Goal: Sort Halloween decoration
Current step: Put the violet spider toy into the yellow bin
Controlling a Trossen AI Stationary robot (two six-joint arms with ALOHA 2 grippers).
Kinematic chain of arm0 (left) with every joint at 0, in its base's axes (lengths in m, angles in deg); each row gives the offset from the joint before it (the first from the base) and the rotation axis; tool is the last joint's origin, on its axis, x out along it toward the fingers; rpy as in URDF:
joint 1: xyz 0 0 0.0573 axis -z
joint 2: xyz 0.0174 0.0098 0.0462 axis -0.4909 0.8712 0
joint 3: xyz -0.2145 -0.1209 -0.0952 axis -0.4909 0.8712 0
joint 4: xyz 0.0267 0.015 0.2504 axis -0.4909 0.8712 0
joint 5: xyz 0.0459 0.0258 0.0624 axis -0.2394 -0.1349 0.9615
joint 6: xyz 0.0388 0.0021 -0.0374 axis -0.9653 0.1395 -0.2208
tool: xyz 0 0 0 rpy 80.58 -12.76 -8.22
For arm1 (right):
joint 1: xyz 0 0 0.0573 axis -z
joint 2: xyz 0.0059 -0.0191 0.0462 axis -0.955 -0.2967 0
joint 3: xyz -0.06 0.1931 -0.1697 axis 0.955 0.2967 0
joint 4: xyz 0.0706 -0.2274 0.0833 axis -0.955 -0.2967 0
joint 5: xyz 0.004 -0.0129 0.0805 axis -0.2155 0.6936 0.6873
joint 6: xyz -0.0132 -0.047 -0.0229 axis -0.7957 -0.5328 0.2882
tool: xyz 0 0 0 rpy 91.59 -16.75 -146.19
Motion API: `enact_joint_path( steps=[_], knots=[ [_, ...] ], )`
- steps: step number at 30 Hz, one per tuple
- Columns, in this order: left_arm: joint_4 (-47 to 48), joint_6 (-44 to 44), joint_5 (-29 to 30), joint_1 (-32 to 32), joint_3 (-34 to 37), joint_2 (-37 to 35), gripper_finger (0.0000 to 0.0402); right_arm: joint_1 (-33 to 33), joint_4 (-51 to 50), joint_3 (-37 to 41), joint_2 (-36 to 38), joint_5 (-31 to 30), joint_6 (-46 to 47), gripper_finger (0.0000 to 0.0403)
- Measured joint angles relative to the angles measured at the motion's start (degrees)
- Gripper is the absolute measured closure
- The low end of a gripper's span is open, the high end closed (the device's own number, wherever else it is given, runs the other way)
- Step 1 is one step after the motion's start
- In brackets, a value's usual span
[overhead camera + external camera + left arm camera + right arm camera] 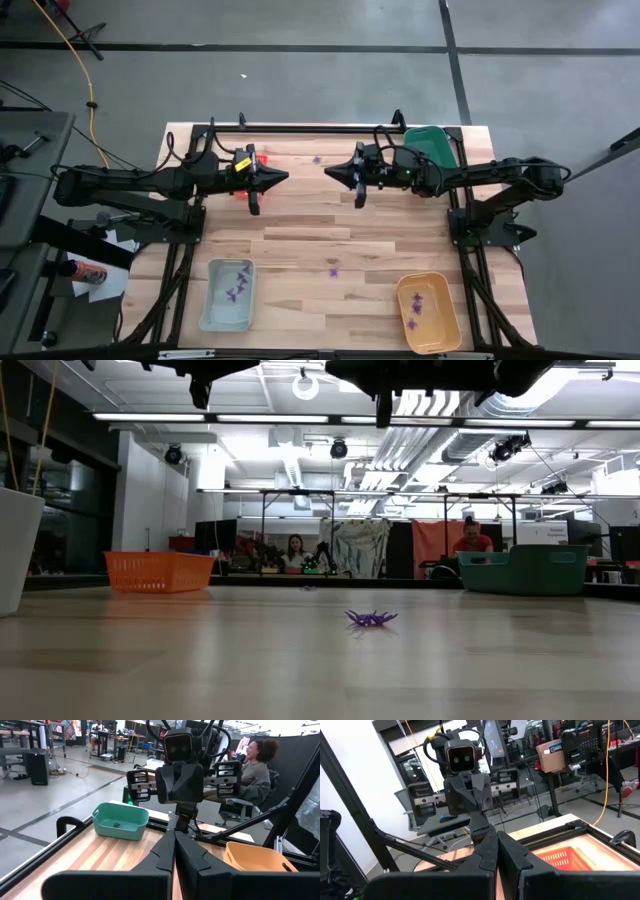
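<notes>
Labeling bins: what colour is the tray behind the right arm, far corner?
Green: the tray. Shows best in the left wrist view, where it looks teal-green.

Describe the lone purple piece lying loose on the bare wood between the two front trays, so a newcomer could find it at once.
Start at the wooden table seen from above, and find the pale blue tray and the orange tray along its near edge. Between them, slightly farther back, lies a tiny purple decoration. Unlike the purple pieces nearby, it sits on bare wood, not inside a tray.
</notes>
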Motion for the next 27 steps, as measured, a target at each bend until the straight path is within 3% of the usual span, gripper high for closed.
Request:
enact_joint_path(
  steps=[5,10,12,16,23,27],
  knots=[
    [-0.2,0.6,0.4,0.0,0.0,0.0,0.0402,0.0,-0.8,0.0,0.0,-0.4,-0.3,0.0403],
    [-3.2,4.5,0.4,0.0,0.0,0.0,0.0402,0.9,-5.7,0.0,-0.9,-13.3,4.5,0.0403],
    [-3.8,4.4,0.4,0.0,0.0,0.0,0.0401,2.7,-12.2,-1.8,-3.1,-14.4,7.1,0.0403],
    [-4.5,2.7,0.4,0.0,0.0,0.0,0.0402,7.0,-30.0,-12.8,-12.3,-12.1,10.3,0.0403],
    [-4.4,2.6,0.4,0.0,0.0,0.0,0.0401,15.5,-61.5,-37.8,-35.1,-9.0,15.6,0.0403],
    [-4.4,2.6,0.4,0.0,0.0,0.0,0.0401,19.1,-71.9,-50.1,-44.5,-5.4,18.1,0.0403]
  ],
)
